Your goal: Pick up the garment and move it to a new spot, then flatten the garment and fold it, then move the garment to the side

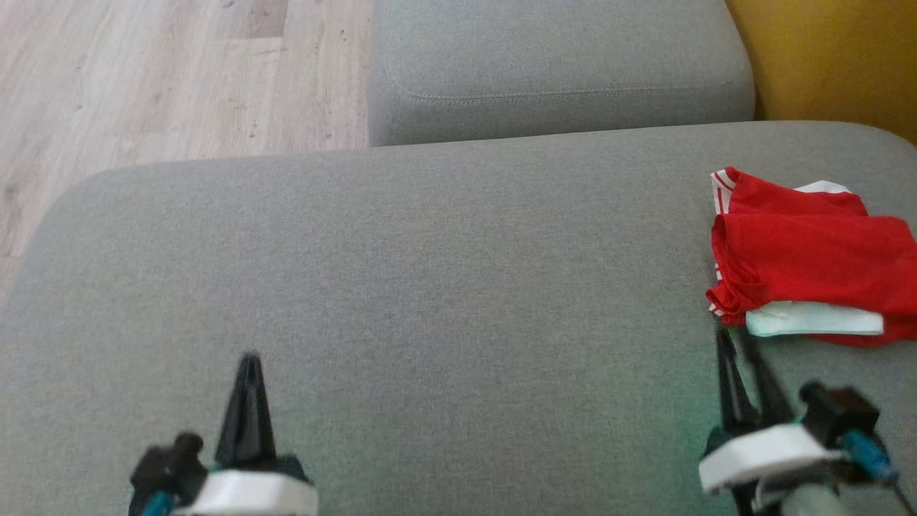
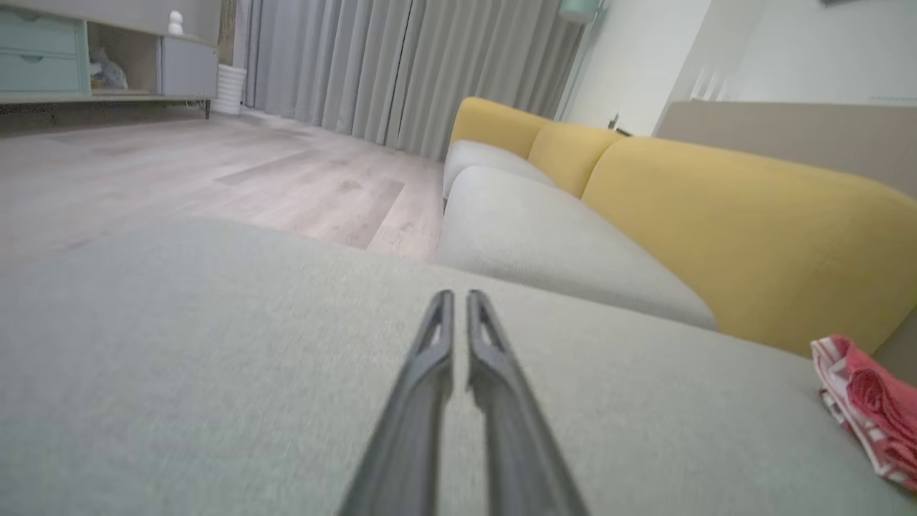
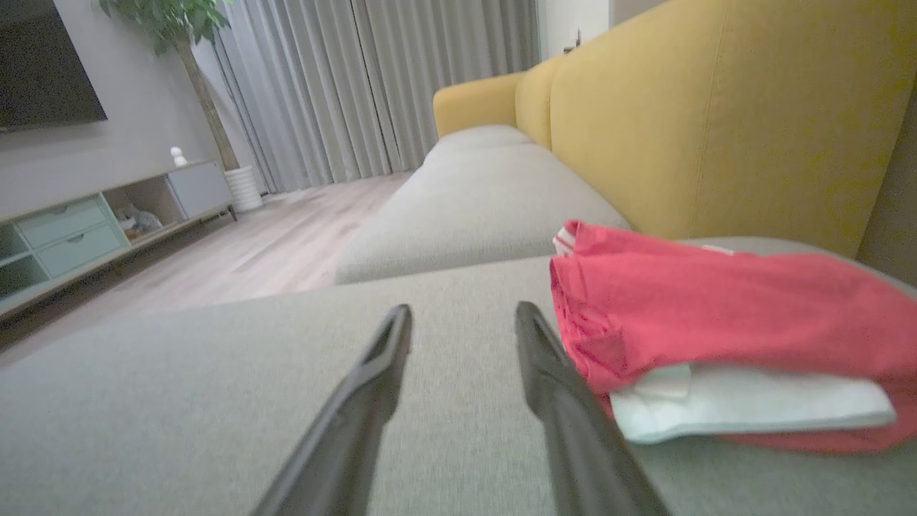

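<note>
Garment look: the garment (image 1: 809, 251) is red cloth, loosely folded into a flattish bundle, with white stripes along one hem and a pale white-green layer poking out under its near edge.
Garment place: far right of the grey seat cushion (image 1: 430, 287), near the yellow backrest (image 3: 680, 107).
Left gripper (image 2: 460, 294): fingers almost pressed together, gripping nothing, well apart from the garment.
Right gripper (image 3: 464, 308): fingers spread, empty, just beside the garment's near corner.

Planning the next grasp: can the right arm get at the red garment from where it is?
Probably yes. The right gripper has its fingers open, just short of the red garment's near edge on the grey cushion, with nothing lying between them.
</note>
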Tool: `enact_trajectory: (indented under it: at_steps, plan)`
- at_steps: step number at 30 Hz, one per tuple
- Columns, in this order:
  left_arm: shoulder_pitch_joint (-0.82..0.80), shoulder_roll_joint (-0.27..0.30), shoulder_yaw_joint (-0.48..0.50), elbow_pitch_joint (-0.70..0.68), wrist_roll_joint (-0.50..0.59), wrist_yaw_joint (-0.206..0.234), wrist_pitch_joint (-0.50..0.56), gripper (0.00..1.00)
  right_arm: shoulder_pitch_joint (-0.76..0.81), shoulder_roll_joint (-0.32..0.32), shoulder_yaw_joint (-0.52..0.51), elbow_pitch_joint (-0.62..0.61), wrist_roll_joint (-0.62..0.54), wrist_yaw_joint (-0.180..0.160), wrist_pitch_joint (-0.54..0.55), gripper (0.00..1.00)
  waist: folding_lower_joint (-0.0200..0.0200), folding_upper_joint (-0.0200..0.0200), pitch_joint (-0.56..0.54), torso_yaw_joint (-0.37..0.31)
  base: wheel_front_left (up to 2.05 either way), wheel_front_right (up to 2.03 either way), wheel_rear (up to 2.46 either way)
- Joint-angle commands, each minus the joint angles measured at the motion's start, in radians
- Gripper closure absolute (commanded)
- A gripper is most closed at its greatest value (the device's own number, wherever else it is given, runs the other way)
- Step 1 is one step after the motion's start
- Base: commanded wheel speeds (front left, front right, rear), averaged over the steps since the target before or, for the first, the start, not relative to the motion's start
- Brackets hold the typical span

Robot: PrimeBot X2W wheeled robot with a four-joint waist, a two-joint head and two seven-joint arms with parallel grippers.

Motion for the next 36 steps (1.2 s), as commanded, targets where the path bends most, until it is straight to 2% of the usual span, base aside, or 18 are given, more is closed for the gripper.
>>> enact_trajectory:
  at_steps: [1,36]
  plan:
    - [0.004,0.0,0.0,0.008,-0.003,0.0,0.001,1.0,0.004,0.0,-0.001,0.009,0.003,0.0,0.001,1.0,0.0,0.0,0.0,0.0,0.0,0.0,0.0]
    - [-0.032,0.002,0.065,0.001,-0.349,-0.025,0.105,1.0,-0.025,-0.001,-0.033,-0.018,0.405,0.0,0.102,1.0,0.0,0.0,0.01,-0.004,0.0,0.0,0.0]
